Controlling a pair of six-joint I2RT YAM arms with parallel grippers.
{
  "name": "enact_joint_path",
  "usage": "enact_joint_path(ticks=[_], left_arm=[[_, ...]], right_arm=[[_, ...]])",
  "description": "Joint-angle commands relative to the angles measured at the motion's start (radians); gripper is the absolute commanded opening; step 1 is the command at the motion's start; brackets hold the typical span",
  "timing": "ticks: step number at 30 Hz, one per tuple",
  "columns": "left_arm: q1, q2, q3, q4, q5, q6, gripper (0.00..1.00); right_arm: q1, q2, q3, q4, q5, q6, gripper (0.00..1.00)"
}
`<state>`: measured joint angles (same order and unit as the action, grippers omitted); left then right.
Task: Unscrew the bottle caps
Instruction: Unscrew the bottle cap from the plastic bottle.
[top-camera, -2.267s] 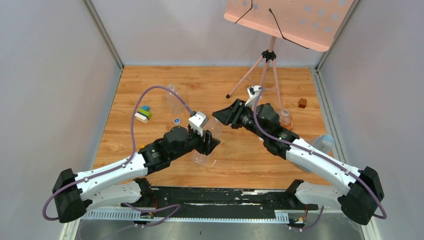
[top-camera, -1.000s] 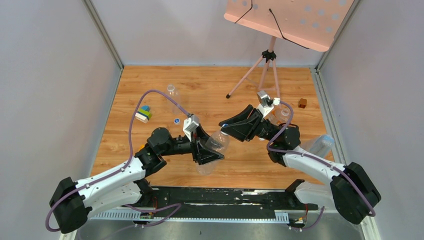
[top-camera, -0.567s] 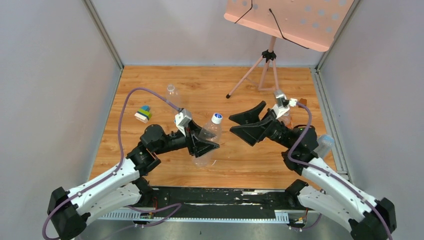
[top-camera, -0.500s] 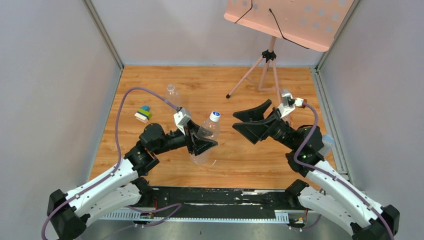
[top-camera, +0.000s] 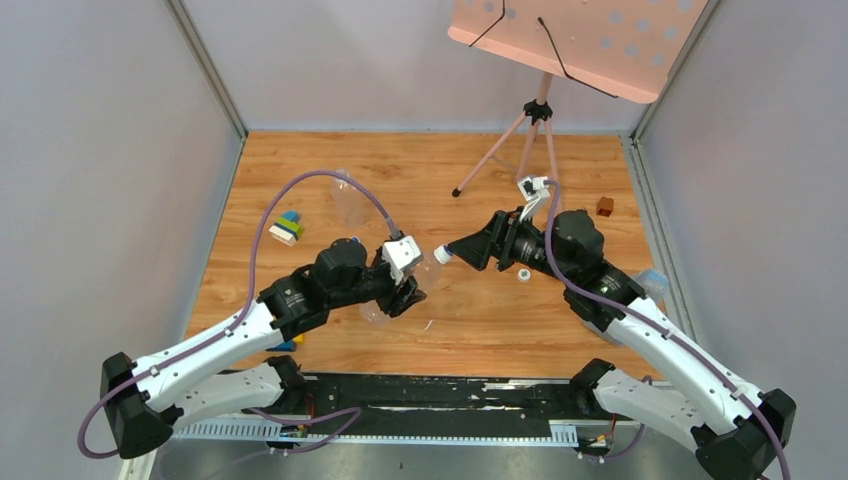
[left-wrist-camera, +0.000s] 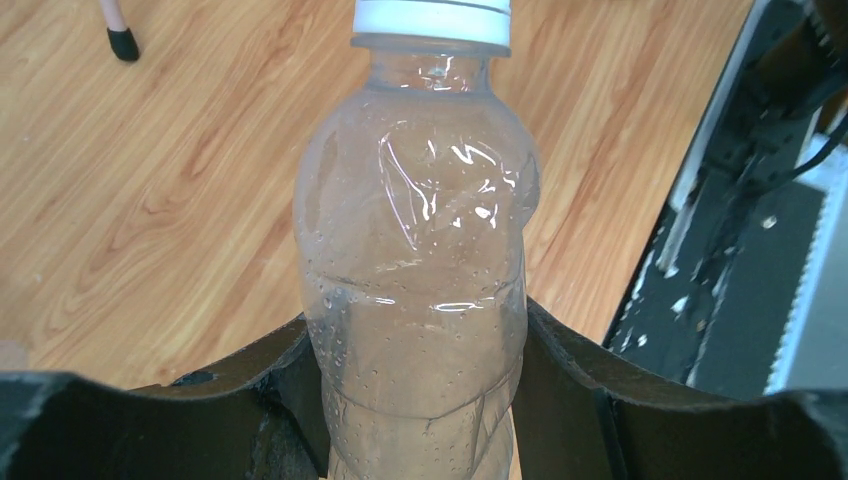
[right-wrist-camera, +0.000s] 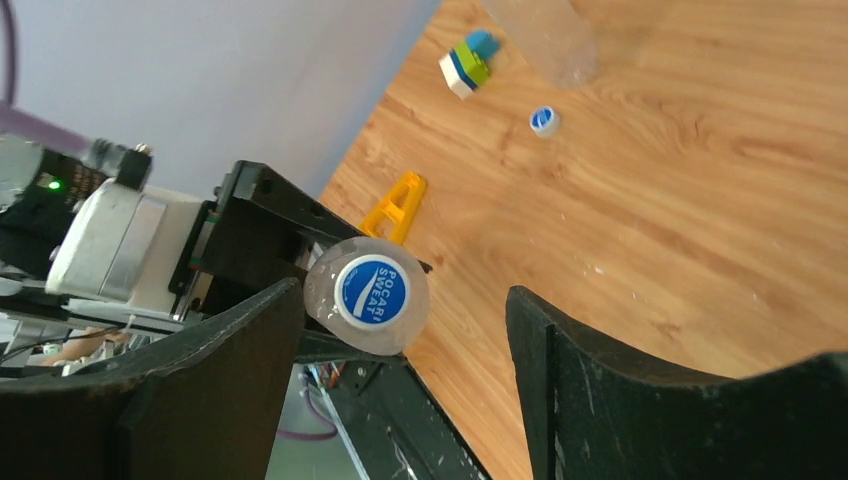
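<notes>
Filling most of the top view, wooden table (top-camera: 470, 170) carries everything; pink perforated stand (top-camera: 580, 40) on a tripod sits at the far side. L arm (top-camera: 220, 340) and R arm (top-camera: 650, 330) reach in from the near edge and meet around table centre. Clear bottle (left-wrist-camera: 415, 250) is clamped at its lower body by the left gripper (left-wrist-camera: 415, 380), both fingers (left-wrist-camera: 285, 365) pressed to its sides, neck pointing away toward the R arm; seen from above, bottle lies tilted, approx level, btwn the two arms. Right gripper (right-wrist-camera: 400, 300) is spread wide, facing the bottle end-on, holding nothing. White cap (right-wrist-camera: 371, 288) w/ blue printed label is on the bottle neck, sitting btwn the R jaws, close to one finger (right-wrist-camera: 250, 330) and well apart from the other; contact w/ the near finger can't be told. Second clear bottle (right-wrist-camera: 545, 35) lies on the table further off. Block stack (top-camera: 286, 227), white/green/blue, rests near the table's L edge; brown cube (top-camera: 605, 206) near the R edge. Yellow piece (right-wrist-camera: 397, 207) lies on the wood by the L arm. Loose white cap (top-camera: 522, 274) lies on the table just beside the R wrist; blue cap (right-wrist-camera: 543, 121) lies near the second bottle.
</notes>
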<state>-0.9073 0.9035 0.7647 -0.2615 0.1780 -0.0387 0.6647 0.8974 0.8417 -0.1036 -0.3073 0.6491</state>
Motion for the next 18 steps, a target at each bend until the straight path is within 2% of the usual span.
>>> enact_joint_path(ticks=[1,9,13,16,18], left_arm=[[-0.052,0.025,0.038,-0.091,-0.076,0.215,0.0],[-0.097,0.025,0.02,-0.121,-0.035,0.385,0.02],[-0.103,0.015,0.012,-0.124,-0.022,0.412,0.01],[-0.105,0.015,0.009,-0.126,-0.017,0.422,0.0],[-0.106,0.015,0.009,-0.128,-0.018,0.428,0.0]], right_arm=[[0.0,0.004,-0.005,-0.075,-0.05,-0.02,0.75],[-0.012,0.057,0.005,-0.114,-0.228,-0.006,0.76],[-0.014,0.089,0.007,-0.114,-0.297,0.017,0.76],[-0.014,0.114,0.004,-0.114,-0.324,0.026,0.73],[-0.014,0.127,0.003,-0.113,-0.34,0.029,0.68]])
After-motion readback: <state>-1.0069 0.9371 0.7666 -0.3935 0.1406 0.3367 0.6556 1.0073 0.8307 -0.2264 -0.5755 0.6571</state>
